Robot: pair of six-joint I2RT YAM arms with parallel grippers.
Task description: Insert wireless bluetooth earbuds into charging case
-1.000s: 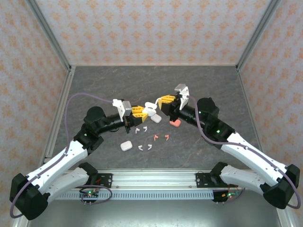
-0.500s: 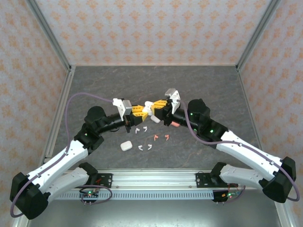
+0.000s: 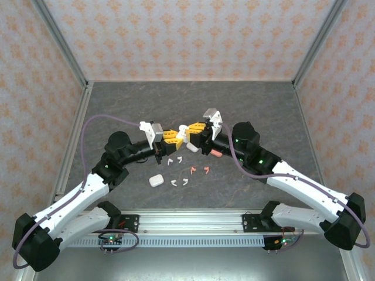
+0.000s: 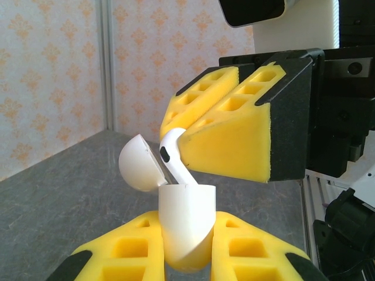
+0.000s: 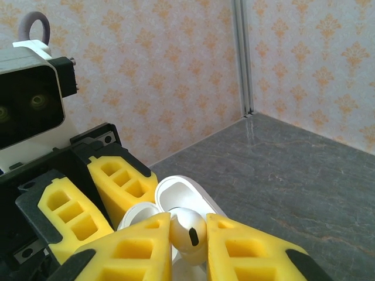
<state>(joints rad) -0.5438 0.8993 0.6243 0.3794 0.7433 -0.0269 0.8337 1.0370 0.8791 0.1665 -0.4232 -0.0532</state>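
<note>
Right grip: my right fingers [image 5: 135, 246] are clenched on a white earbud [image 5: 188, 231], its rounded head pinched between the yellow pads.
Left grip: my left fingers [image 4: 117, 257] are clamped on the white charging case [image 4: 186, 225], held upright above the counter [image 3: 129, 105].
Earbud: its stem slants down into the open mouth of the charging case.
Lid [image 4: 139, 170]: swung back on its hinge, tilted away from the earbud.
Meeting place: both sets of fingers are tip to tip at mid-counter.
Loose white earbuds [image 3: 174, 183]: four lie on the counter just nearer than the fingers.
Pink earbuds [image 3: 206, 170]: two side by side among the white ones.
Closed white case [image 3: 155, 181]: lying left of those.
Second white case [image 3: 192, 147]: beneath my right fingers.
Pink case [image 3: 217, 153]: partly hidden under my right arm.
</note>
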